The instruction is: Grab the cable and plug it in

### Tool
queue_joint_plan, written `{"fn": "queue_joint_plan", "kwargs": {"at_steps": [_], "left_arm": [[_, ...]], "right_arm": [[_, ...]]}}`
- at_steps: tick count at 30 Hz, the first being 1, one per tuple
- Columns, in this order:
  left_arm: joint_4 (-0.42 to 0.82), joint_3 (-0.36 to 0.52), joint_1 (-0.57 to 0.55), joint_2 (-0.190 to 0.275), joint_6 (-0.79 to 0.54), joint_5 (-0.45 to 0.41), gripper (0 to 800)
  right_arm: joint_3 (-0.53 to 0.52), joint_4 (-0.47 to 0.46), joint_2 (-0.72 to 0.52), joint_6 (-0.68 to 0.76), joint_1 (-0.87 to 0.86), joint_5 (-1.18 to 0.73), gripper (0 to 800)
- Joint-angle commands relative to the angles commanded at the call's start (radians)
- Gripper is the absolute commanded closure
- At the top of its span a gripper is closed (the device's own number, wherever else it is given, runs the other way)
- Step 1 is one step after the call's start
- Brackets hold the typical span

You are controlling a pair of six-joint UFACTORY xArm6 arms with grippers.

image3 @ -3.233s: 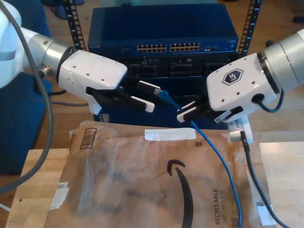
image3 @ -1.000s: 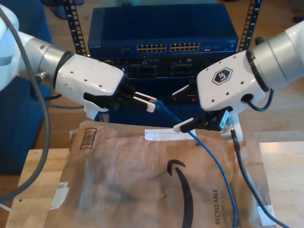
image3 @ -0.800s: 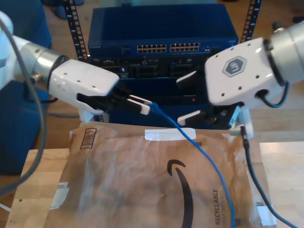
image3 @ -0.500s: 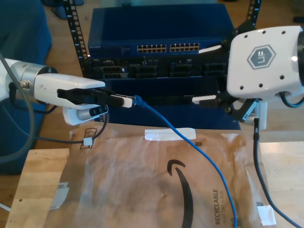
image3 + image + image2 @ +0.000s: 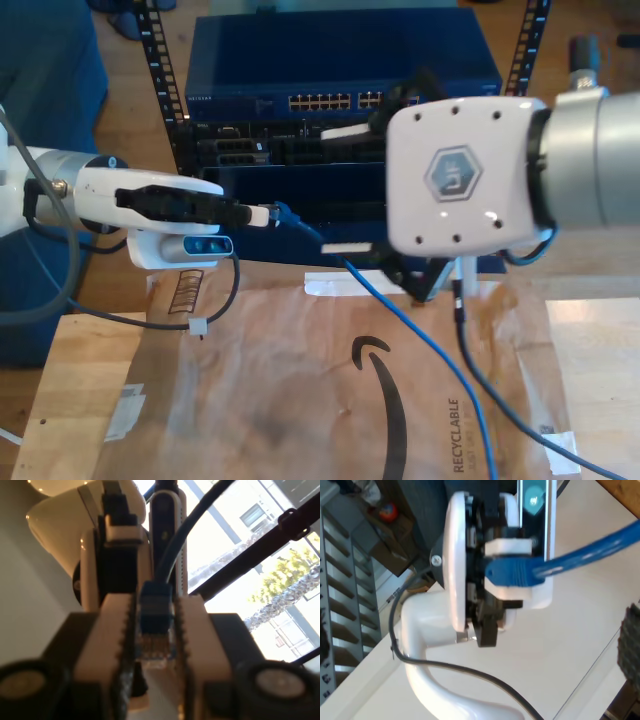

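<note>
The cable (image 5: pixel 420 340) is thin and bright blue. It trails over the brown mailer toward the front of the exterior view. Its plug (image 5: pixel 283 212) sits at the tips of my first gripper (image 5: pixel 262 214), on the exterior view's left. The first wrist view shows my first gripper (image 5: pixel 156 645) shut on the clear-blue plug (image 5: pixel 156 630), with the cable (image 5: pixel 172 555) leading away. My second gripper (image 5: pixel 338 190), on the exterior view's right, stands open above the cable, its fingers wide apart. In the second wrist view both pads show, and the held plug boot (image 5: pixel 512 574) faces them.
A blue network switch (image 5: pixel 340 50) with a row of ports (image 5: pixel 330 101) sits in a rack behind the arms. A brown paper mailer (image 5: pixel 300 380) covers the wooden table (image 5: pixel 70 400). A black arm cable (image 5: pixel 470 350) hangs beside the blue one.
My second gripper opened off the cable, swung away to the exterior view's right, then came back large toward the camera. My first gripper drew leftward in the exterior view, still holding the plug.
</note>
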State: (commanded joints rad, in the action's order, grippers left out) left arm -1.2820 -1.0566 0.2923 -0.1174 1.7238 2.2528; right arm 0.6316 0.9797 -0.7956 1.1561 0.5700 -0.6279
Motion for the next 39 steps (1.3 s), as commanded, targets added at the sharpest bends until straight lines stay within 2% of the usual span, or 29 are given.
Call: {"fn": "queue_joint_plan", "kwargs": {"at_steps": [3, 12, 31, 36, 39], "left_arm": [[-0.052, 0.002, 0.012, -0.014, 0.002, 0.028, 795], [-0.054, 0.008, 0.025, -0.015, 0.005, 0.035, 795], [-0.054, 0.006, 0.025, -0.014, 0.025, 0.055, 791], [-0.054, 0.006, 0.026, -0.014, 0.025, 0.055, 787], [-0.054, 0.006, 0.026, -0.014, 0.023, 0.055, 787]], "right_arm": [[-0.017, 0.003, 0.000, -0.021, 0.021, 0.014, 3], [-0.038, 0.000, 0.008, -0.041, 0.147, 0.163, 4], [-0.054, -0.002, 0.038, -0.068, 0.193, 0.322, 11], [-0.057, 0.000, 0.038, -0.068, 0.199, 0.325, 103], [-0.058, 0.005, 0.038, -0.066, 0.199, 0.334, 186]]}}
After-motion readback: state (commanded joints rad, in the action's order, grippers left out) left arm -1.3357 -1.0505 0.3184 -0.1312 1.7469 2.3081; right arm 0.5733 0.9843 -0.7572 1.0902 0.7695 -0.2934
